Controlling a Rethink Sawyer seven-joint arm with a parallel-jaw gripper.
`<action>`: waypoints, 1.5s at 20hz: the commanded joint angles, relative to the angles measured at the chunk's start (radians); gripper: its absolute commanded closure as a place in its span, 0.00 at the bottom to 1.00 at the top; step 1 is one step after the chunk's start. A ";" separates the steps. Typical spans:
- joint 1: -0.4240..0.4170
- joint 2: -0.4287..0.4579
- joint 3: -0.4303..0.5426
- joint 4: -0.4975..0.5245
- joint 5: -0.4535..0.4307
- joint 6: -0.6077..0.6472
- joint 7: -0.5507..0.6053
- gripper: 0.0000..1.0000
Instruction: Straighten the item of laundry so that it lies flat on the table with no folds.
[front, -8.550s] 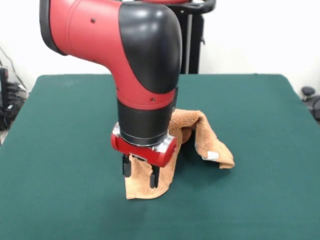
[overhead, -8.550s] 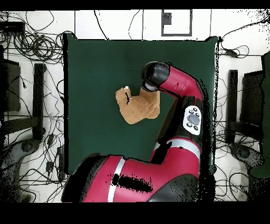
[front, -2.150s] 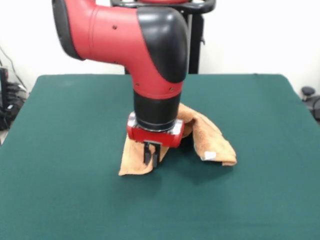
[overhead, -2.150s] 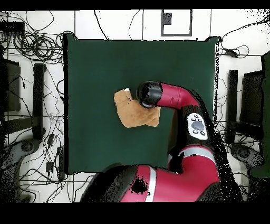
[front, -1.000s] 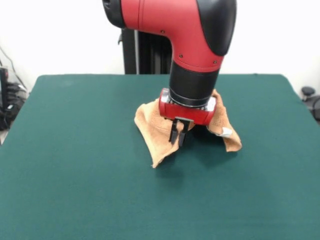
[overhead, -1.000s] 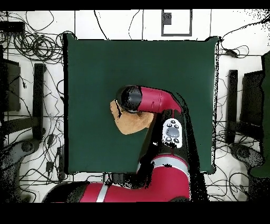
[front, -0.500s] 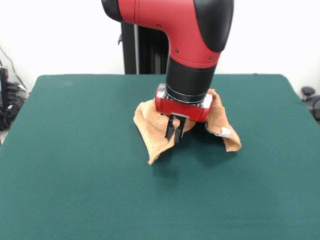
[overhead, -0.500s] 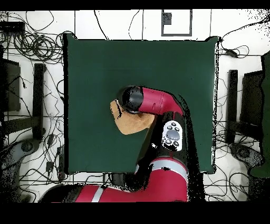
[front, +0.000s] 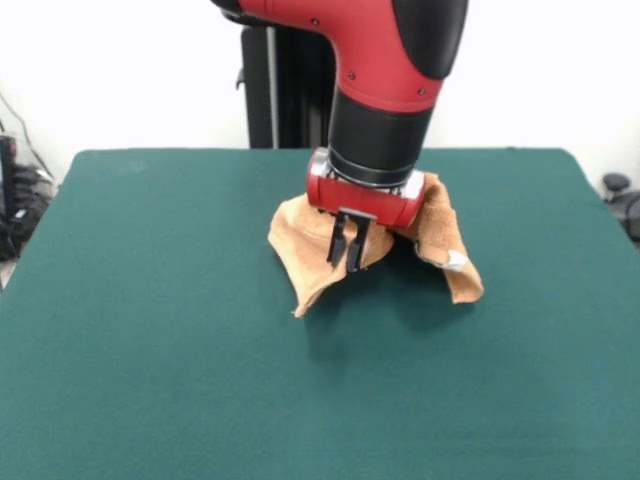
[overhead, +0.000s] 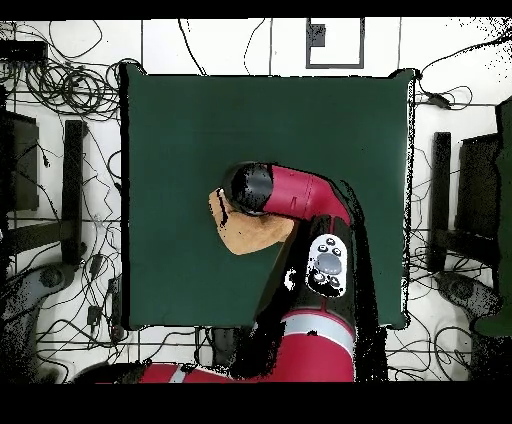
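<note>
We've got the tool (front: 347, 243) hanging over the towel's (front: 310, 255) middle with its fingers close together. They look to us to be pinching the cloth. The towel sits bunched near the middle of the bench (front: 150, 330), peaked under the wrist, one pointed corner running toward the front-left and a flap with the white tag (front: 455, 260) off to the right. Plenty of open green all round, so we'd say any corner can be pulled outward.

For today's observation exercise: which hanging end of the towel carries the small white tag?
The end at the picture's right in the front view; the pointed end below the gripper shows none.
</note>
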 joint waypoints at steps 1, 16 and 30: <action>0.046 -0.001 0.025 0.114 0.062 0.118 0.269 1.00; 0.078 -0.014 -0.011 0.114 0.079 0.135 0.268 1.00; 0.109 -0.050 -0.050 0.085 0.095 0.260 0.291 1.00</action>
